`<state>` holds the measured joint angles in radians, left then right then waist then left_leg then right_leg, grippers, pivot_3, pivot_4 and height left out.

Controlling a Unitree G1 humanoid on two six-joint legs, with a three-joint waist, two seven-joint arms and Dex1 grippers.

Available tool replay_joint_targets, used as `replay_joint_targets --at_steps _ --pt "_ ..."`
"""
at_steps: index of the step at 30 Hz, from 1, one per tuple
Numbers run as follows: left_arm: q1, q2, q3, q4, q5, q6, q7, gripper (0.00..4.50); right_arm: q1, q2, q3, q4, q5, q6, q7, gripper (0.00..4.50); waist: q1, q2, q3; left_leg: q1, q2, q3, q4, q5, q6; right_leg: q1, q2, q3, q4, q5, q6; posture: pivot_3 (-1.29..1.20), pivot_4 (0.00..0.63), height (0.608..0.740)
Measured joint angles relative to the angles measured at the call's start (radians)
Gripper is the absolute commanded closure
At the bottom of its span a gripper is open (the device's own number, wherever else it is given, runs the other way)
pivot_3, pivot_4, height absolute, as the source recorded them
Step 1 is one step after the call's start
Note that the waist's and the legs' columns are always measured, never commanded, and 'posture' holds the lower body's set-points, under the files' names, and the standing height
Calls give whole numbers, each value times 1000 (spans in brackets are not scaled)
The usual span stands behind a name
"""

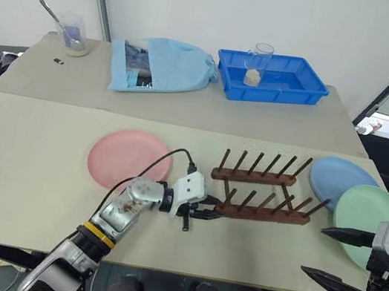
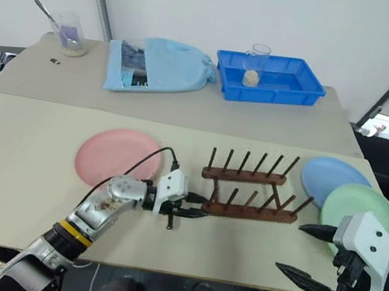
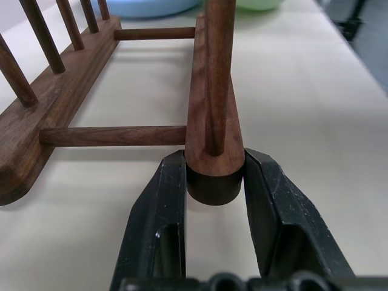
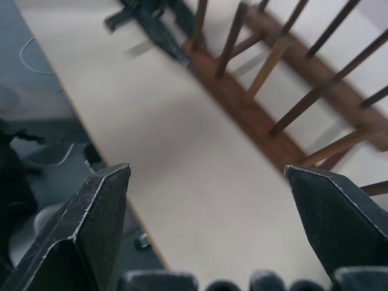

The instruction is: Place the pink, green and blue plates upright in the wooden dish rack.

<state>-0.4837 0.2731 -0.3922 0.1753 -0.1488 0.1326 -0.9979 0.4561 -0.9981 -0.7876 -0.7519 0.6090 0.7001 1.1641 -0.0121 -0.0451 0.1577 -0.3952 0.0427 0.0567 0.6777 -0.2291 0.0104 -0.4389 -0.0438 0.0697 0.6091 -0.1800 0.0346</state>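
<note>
Left claw (image 3: 213, 182) level, clamping rack (image 1: 261, 195) end

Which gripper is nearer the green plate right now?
Right. The right gripper, open, hovers beside the green plate at the table's edge; the left gripper is clamped on the wooden dish rack's left end.

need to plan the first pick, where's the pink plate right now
The pink plate lies flat on the table's left side, just left of the left gripper and wooden dish rack.
</note>
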Motion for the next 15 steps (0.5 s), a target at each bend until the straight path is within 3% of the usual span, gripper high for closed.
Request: replay_joint_targets --at_steps 10,13,15 --pt "-107 -63 6 266 34 -125 -35 3663 39 33 21 -54 -16 8 -64 0 -1 0 0 -4 -1 -3 0 2 4 -2 1 0 0 -1 1 0 150 740" --pt "-107 -63 20 276 31 -133 -51 2154 41 33 25 -53 -16 8 -68 0 -1 0 0 -4 -1 -3 0 2 4 -2 0 0 0 -1 1 0 150 740" --pt "-107 -58 28 276 30 -139 -58 1376 40 33 31 -53 -17 8 -69 0 0 0 0 -4 -1 -3 0 2 4 -2 0 0 0 -1 1 0 150 740"
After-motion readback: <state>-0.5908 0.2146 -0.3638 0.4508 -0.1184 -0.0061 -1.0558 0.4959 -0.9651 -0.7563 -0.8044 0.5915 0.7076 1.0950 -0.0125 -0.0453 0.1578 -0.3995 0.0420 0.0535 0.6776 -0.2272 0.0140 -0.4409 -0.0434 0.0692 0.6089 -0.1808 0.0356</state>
